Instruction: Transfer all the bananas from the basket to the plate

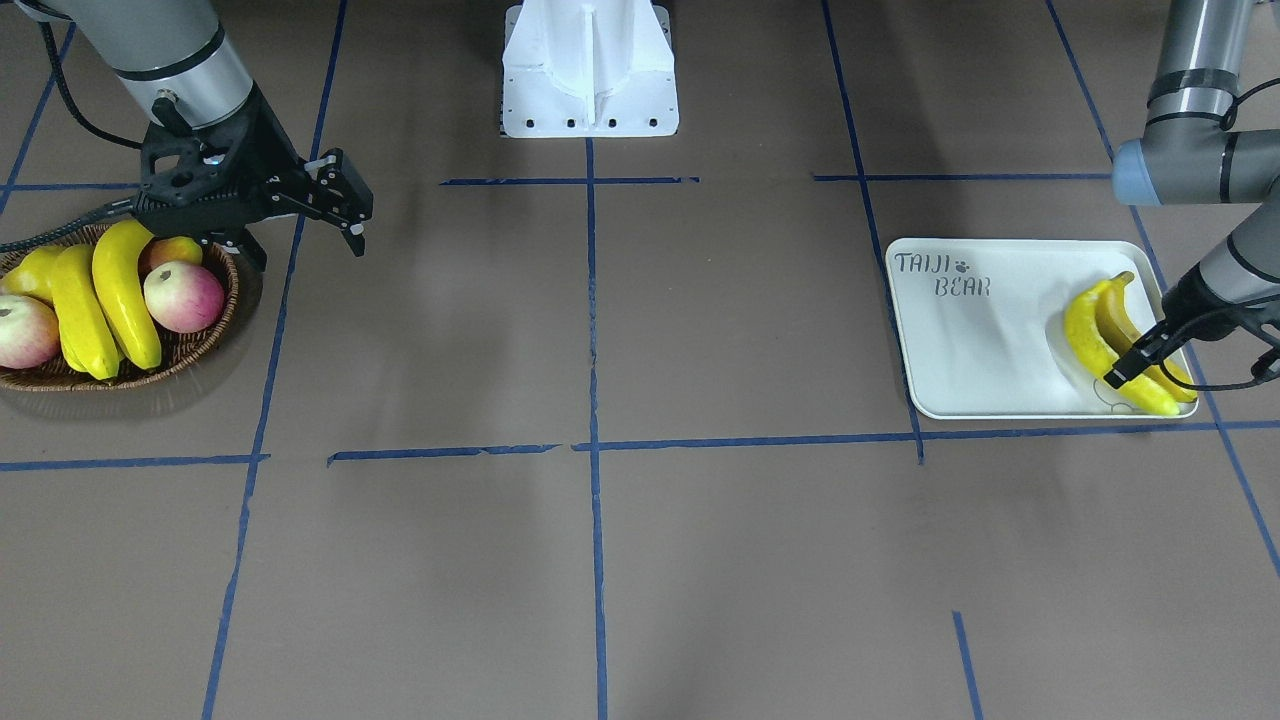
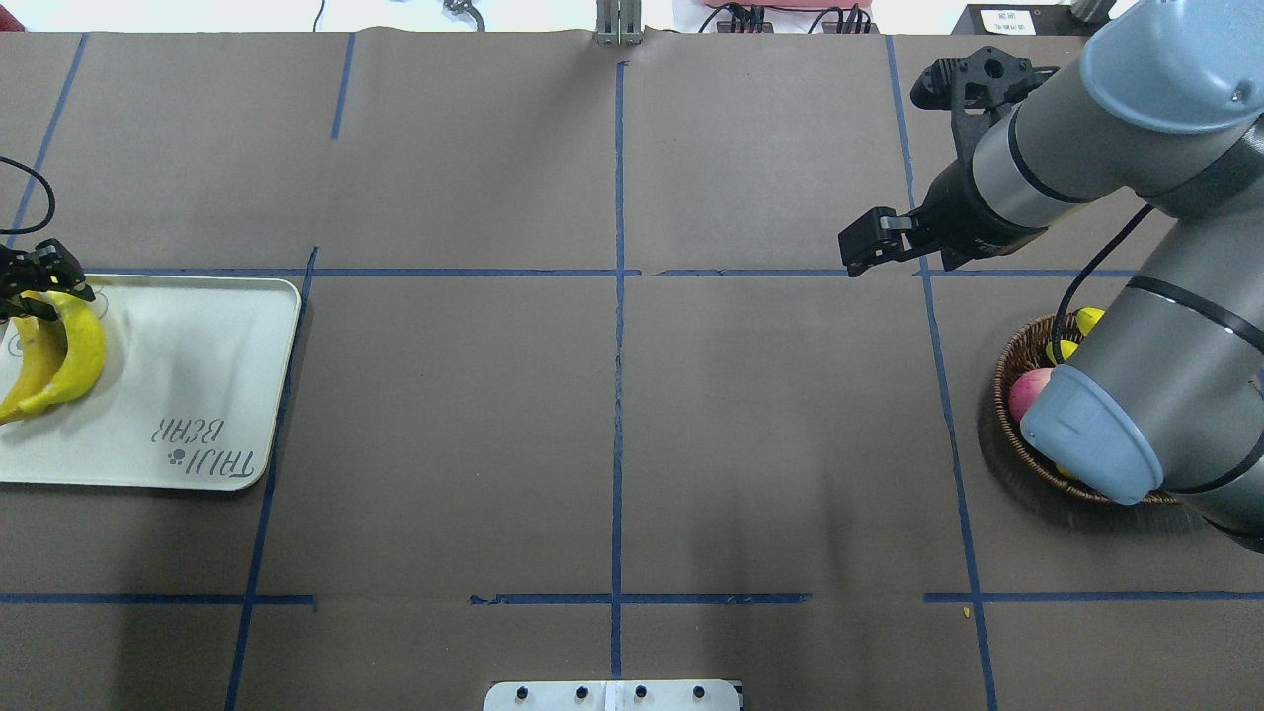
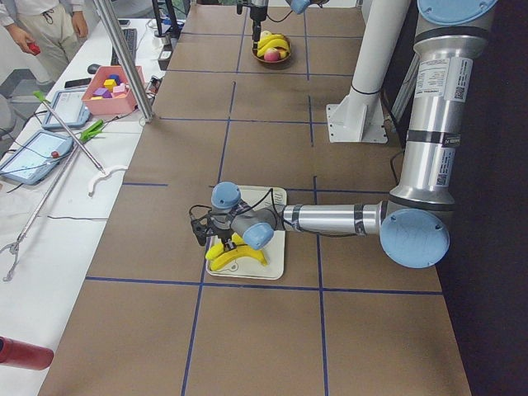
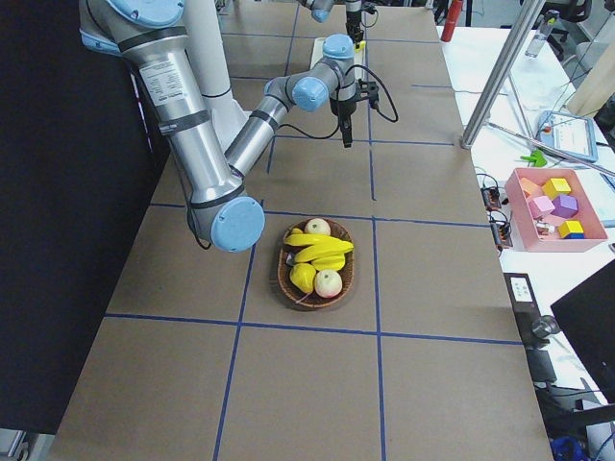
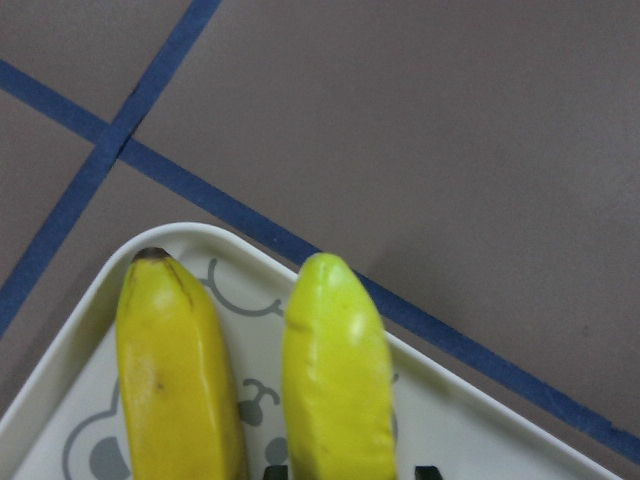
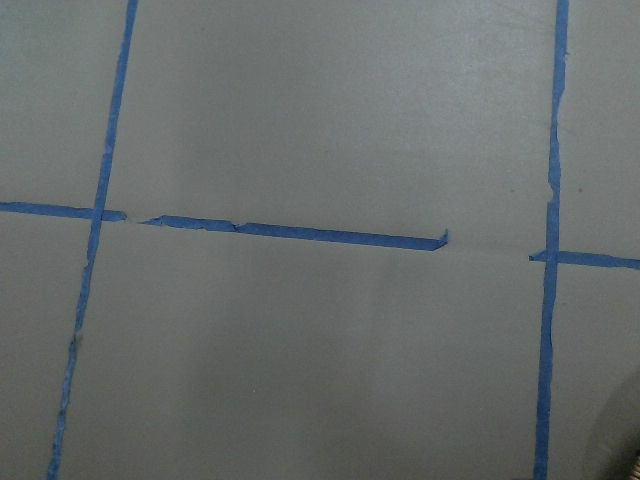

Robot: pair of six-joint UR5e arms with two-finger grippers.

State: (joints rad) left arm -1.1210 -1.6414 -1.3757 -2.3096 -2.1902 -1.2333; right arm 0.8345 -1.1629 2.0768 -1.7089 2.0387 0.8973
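Two bananas are seen lying side by side on the plate [image 1: 980,340], at the end away from the words "TAIJI BEAR". The brighter yellow banana [image 1: 1085,335] is touched by the more brown one [image 1: 1112,305], and the ends of both are laid over the grey bear picture in the plate's corner. The left gripper [image 1: 1120,378] is held low over these two. In the left wrist view a dark fingertip [image 5: 427,472] is seen on each side of the brighter banana, but it cannot be told if the banana is squeezed or only stood around. Two more bananas [image 1: 125,290] are found in the basket [image 1: 200,345], which is set on the bench [image 1: 600,560] well apart from the plate, at the other end. They are laid next to each other across the middle of the basket. Red and yellow apples [image 1: 183,296] and a yellow pear [image 1: 30,275] are packed in around them. The right gripper [image 1: 345,205] is held in the air just beside the basket, on the side toward the middle of the bench. Its fingers look parted and nothing is held between them. Only bare bench, blue tape lines [image 6: 300,233] and a bit of the basket's edge are shown in the right wrist view.
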